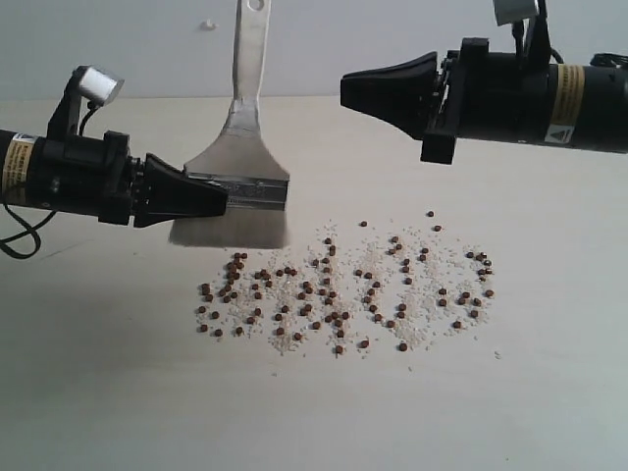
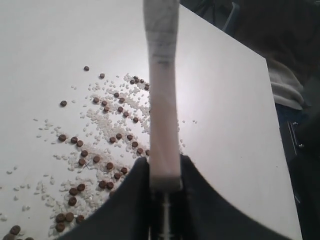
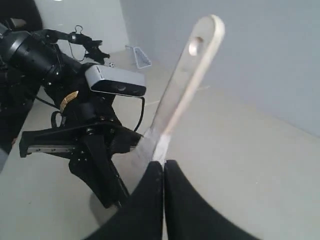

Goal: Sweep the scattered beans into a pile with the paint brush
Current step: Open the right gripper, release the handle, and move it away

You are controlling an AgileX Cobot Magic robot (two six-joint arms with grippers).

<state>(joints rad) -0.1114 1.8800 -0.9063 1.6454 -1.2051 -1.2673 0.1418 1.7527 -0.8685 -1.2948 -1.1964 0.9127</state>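
Note:
The paint brush [image 1: 238, 167] stands upright, wooden handle up, with my left gripper [image 1: 222, 195] shut on its silver ferrule [image 1: 257, 191] from the left. Its off-white bristles [image 1: 231, 233] hang down just behind the left end of the beans [image 1: 334, 294], which lie scattered in a wide band across the table's middle. In the left wrist view the brush [image 2: 163, 100] is seen edge-on between the jaws, beans [image 2: 100, 150] beside it. My right gripper [image 1: 345, 88] hovers shut and empty up at the right, high above the beans; its wrist view shows the brush handle [image 3: 192, 65] beyond its tips [image 3: 163, 164].
Fine whitish grit [image 1: 432, 265] is mixed through the beans. The pale table [image 1: 549, 392] stretches in front and to the right of the scatter. The left arm [image 3: 85, 130] with its camera fills one side of the right wrist view.

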